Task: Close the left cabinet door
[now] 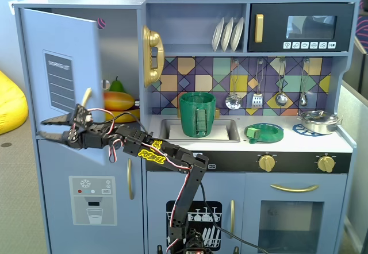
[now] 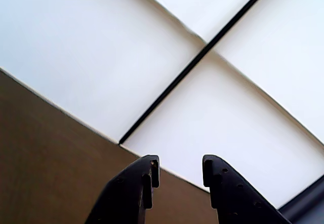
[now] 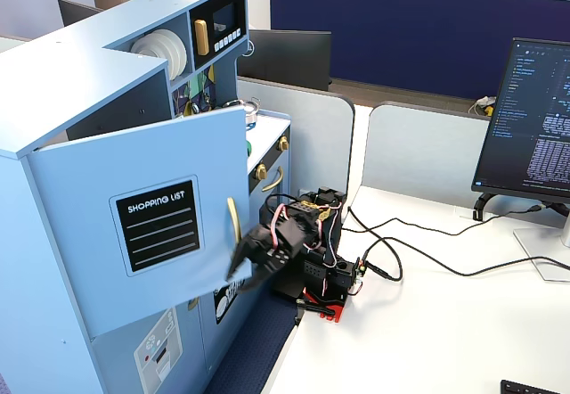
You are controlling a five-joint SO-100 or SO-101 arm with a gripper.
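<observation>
In a fixed view from the front, the large light-blue rectangular cabinet door point(image 1: 63, 76) with its black "SHOPPING LIST" panel stands open at the upper left of the toy kitchen, swung out toward the camera, and the black two-finger gripper point(image 1: 49, 126) sits against the door's lower edge, its fingers parted a little with nothing between them. In the wrist view, the gripper point(image 2: 180, 171) shows a narrow empty gap and looks only at pale ceiling panels, so it gives no help in judging contact. In a fixed view from the side, the door point(image 3: 134, 225) is ajar, and the gripper point(image 3: 245, 265) lies just beside its long curved gold handle point(image 3: 233, 220), off the left edge of the white table point(image 3: 427, 323). To close it well, I judge the arm should press flat on the outer face near the free edge, pushing steadily until the door seats.
</observation>
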